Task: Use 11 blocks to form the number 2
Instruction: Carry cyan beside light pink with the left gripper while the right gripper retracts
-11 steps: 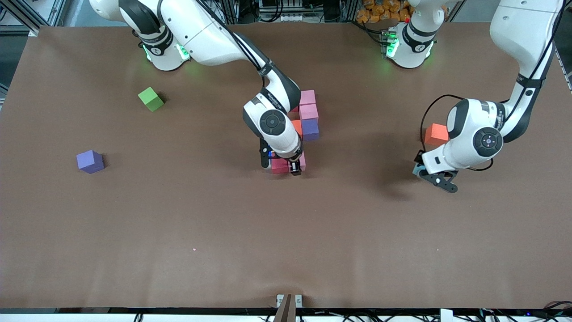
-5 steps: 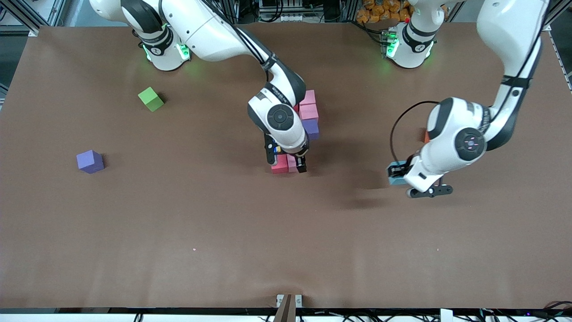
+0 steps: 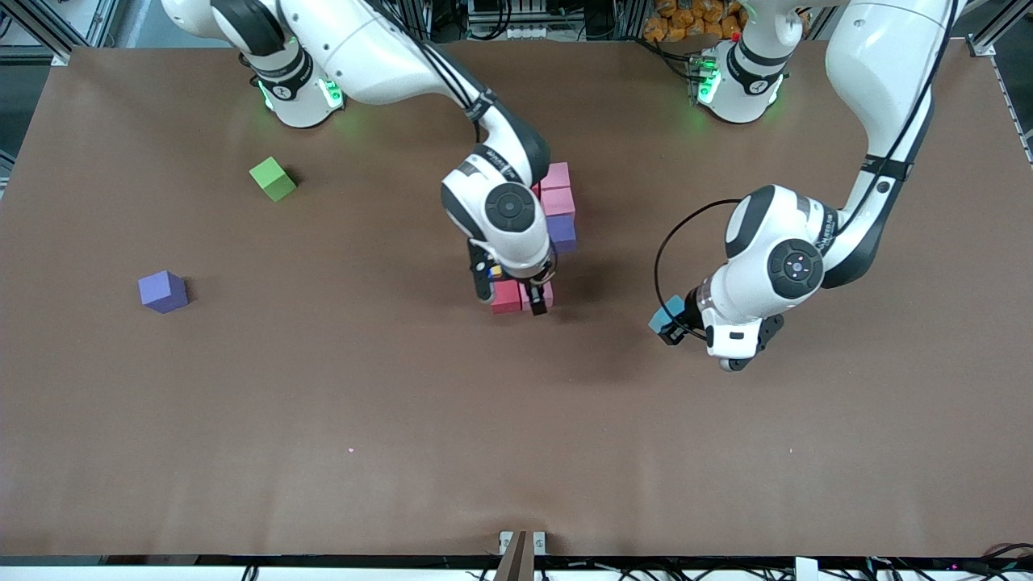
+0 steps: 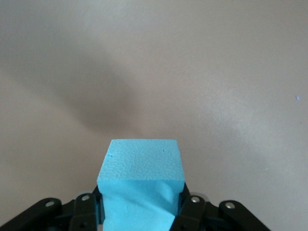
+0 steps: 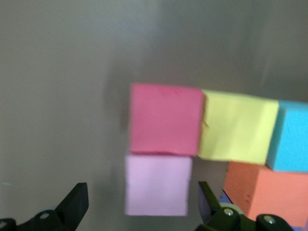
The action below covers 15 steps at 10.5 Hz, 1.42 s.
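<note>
Blue foam cube (image 4: pixel 141 185) is sitting clamped in the left gripper (image 3: pixel 674 327) over bare table (image 3: pixel 323 403). Right gripper (image 5: pixel 139 204) is hovering, fingers spread, over the pink block (image 5: pixel 157 184) in the number 2 (image 3: pixel 539 242).

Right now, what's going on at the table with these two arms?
Both arms are building a digit from foam cubes. The right gripper hangs open over the half-built figure at mid-table, above a pink cube that sits beside a red one. The left gripper is shut on a light blue cube and holds it above bare table toward the left arm's end. A purple cube and a green cube sit loose toward the right arm's end.
</note>
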{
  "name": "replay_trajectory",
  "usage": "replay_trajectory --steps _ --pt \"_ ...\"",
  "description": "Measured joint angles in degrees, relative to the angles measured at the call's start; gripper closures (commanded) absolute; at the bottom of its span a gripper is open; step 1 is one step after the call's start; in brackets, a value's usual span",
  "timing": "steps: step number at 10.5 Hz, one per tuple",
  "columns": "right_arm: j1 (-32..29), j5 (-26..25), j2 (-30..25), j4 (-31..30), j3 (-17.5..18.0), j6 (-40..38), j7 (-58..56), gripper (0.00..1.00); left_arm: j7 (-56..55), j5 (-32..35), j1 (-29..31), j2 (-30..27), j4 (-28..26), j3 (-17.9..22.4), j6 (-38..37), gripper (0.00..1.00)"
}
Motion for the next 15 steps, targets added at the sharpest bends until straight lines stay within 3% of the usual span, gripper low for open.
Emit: replay_trajectory --steps 4,8,10,15 --pt "-11.8 -0.2 -4.6 0.2 -0.1 -5.3 -19.1 0.0 -32.9 -0.1 -7.9 0.5 0.1 -0.1 3.7 0.77" --pt "-25.6 -0.2 -7.5 0.3 0.0 -11.5 -41.5 0.0 -51.3 0.7 -12.2 4.3 0.1 0.3 10.3 0.77" --pt "-32.6 -0.2 -9.6 0.5 -0.1 -15.0 -56.1 0.0 -60.2 4.8 -13.8 7.0 0.1 0.4 12.6 0.77" --pt "-45.6 -0.3 -17.3 0.9 -0.1 -25.1 -94.6 0.0 -70.6 6.6 -15.2 9.1 0.1 0.5 13.8 0.77"
